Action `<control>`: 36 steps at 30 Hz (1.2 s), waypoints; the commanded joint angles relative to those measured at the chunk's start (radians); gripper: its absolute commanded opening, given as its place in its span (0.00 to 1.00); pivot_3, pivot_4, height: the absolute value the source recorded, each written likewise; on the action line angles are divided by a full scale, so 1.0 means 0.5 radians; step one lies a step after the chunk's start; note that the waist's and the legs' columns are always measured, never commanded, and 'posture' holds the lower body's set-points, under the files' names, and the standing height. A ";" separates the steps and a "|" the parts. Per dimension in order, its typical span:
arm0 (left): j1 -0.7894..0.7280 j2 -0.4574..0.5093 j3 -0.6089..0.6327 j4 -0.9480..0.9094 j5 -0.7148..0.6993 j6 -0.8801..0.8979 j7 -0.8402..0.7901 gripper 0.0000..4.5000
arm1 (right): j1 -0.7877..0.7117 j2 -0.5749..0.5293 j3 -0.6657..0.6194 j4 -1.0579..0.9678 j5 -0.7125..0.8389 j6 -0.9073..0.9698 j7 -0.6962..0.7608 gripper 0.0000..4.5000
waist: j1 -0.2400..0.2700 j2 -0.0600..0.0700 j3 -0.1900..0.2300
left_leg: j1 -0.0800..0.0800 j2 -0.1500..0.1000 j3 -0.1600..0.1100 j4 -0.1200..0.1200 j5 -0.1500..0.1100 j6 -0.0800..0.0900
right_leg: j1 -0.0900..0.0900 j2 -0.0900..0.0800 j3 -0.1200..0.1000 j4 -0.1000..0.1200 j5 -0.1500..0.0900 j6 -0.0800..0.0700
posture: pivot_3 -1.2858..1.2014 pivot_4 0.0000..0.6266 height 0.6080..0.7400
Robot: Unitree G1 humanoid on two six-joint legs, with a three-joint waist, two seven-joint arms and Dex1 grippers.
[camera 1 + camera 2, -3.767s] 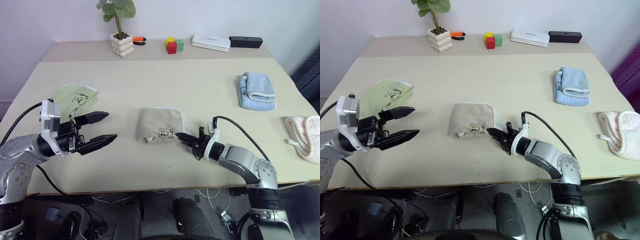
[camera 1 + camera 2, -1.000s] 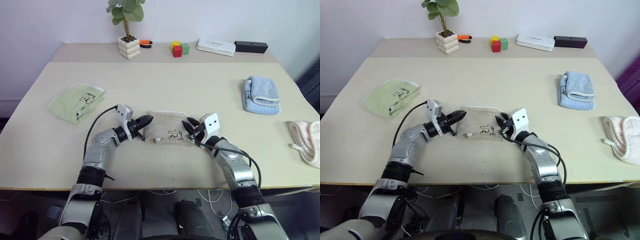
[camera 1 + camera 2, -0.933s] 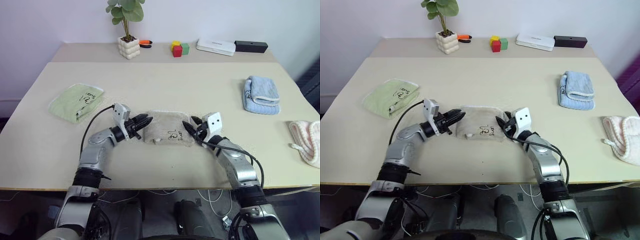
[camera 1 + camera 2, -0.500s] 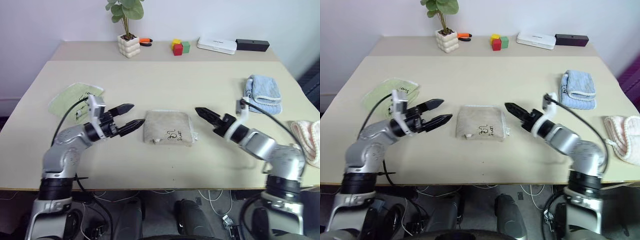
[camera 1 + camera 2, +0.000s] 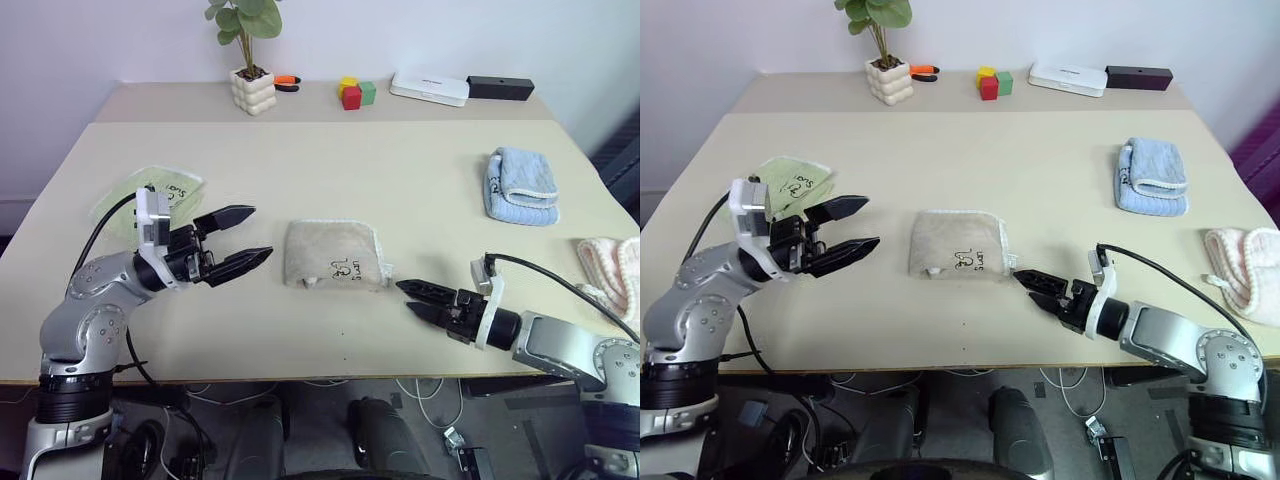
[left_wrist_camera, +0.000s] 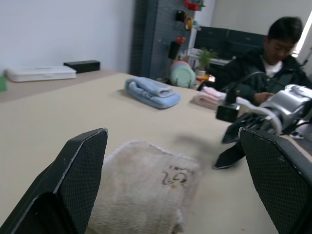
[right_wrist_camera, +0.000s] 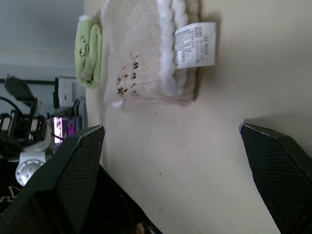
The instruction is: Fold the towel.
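The towel (image 5: 335,255) is a beige terry cloth lying folded into a small rectangle in the middle of the table, black scribble up, with a white tag (image 7: 195,45) at its right edge. My left gripper (image 5: 262,232) hovers to the left of it, open and empty, fingers pointing at the towel. My right gripper (image 5: 403,296) sits low near the table's front, just off the towel's right front corner, open and empty. In the left wrist view the towel (image 6: 141,195) lies between my own black fingers, with the right gripper (image 6: 234,146) beyond it.
A folded light green towel (image 5: 150,195) lies at the left, behind my left arm. A light blue towel (image 5: 522,187) and a pink one (image 5: 612,275) lie at the right. A potted plant (image 5: 250,90), coloured blocks (image 5: 352,93) and two boxes line the back. A person (image 6: 273,53) sits beyond the table.
Both grippers have let go of the towel's ends, opened and drawn away from it. The left rose and went left; the right pulled back toward the front edge and rolled over.
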 commanded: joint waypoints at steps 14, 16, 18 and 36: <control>0.245 0.192 0.111 -0.107 0.006 -0.026 -0.051 0.98 | -0.153 0.156 0.295 0.029 0.042 -0.318 -0.190 1.00 | -0.003 0.000 0.000 | 0.000 0.013 0.006 -0.002 0.000 0.000 | -0.005 0.002 0.002 -0.002 0.001 -0.003 | 0.52 0.24 1.00; 0.266 0.187 0.111 -0.118 0.013 -0.036 -0.033 0.98 | -0.173 0.179 0.325 0.030 0.043 -0.331 -0.202 1.00 | -0.002 -0.001 0.000 | -0.001 0.016 0.006 -0.002 0.000 0.000 | -0.006 0.004 0.002 -0.002 0.001 -0.004 | 0.52 0.24 1.00; 0.283 0.181 0.114 -0.131 0.006 -0.037 -0.014 0.98 | -0.190 0.206 0.349 0.030 0.045 -0.340 -0.212 1.00 | -0.002 -0.001 0.000 | -0.001 0.017 0.007 -0.002 0.000 0.000 | -0.007 0.005 0.002 -0.002 0.002 -0.005 | 0.52 0.24 1.00; 0.362 0.183 0.173 -0.236 -0.072 0.005 0.092 0.99 | -0.382 0.421 0.455 0.222 -0.075 -0.379 -0.213 0.95 | -0.008 -0.001 -0.001 | -0.001 0.020 0.011 -0.004 0.000 0.000 | -0.010 0.007 0.004 -0.001 0.003 -0.007 | 0.52 0.24 1.00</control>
